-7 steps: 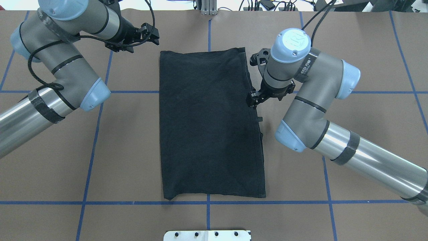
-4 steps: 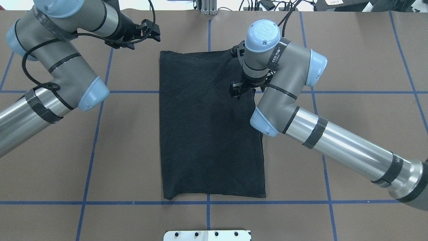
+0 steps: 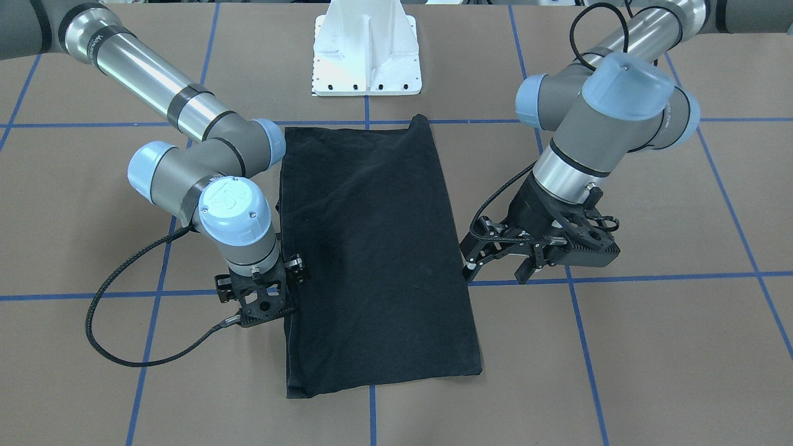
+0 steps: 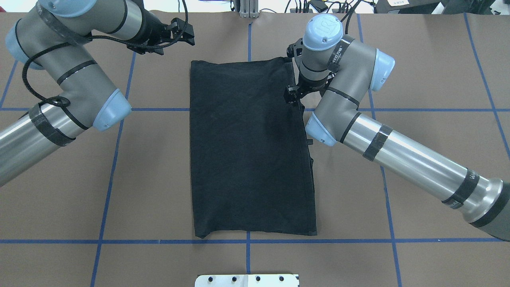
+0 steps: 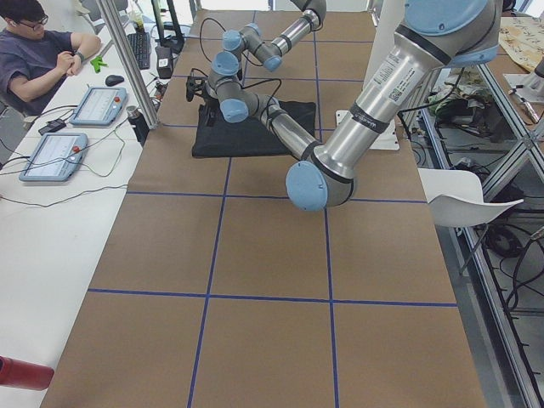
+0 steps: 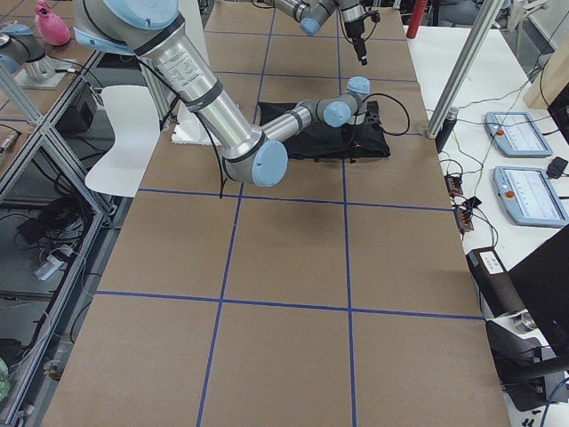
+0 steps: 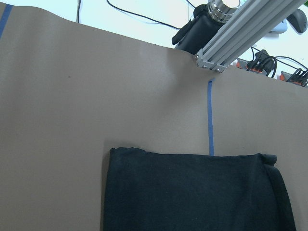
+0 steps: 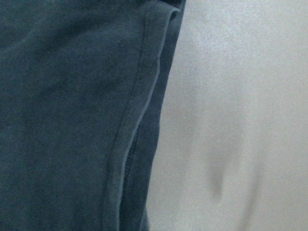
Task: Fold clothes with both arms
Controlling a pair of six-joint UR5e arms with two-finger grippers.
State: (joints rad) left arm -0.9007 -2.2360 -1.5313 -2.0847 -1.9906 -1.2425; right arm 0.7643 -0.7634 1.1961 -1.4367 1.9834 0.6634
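Note:
The clothes are one black shirt (image 4: pixel 251 151), folded into a long rectangle and lying flat mid-table (image 3: pixel 372 248). My right gripper (image 3: pixel 265 286) points straight down at the shirt's right edge, near the far right corner (image 4: pixel 297 79). It looks open, with its knuckles spread on both sides of the wrist. The right wrist view shows the shirt's layered hem (image 8: pixel 62 115) and bare table from very close, with no fingers in it. My left gripper (image 4: pixel 187 36) hangs open and empty, up off the table beyond the far left corner (image 3: pixel 499 269). The shirt's far edge (image 7: pixel 192 192) fills the bottom of the left wrist view.
A white mount plate (image 3: pixel 365 56) is bolted at the table's near edge, behind the shirt's near hem. Blue tape lines (image 4: pixel 247 241) grid the brown table. An aluminium post (image 7: pixel 240 33) stands past the far edge. A person (image 5: pixel 34 59) sits at a side desk.
My right arm swung from the middle of the shirt's right edge in over the cloth, then out toward the far right corner. The left gripper drifted slightly farther away. The shirt has not moved.

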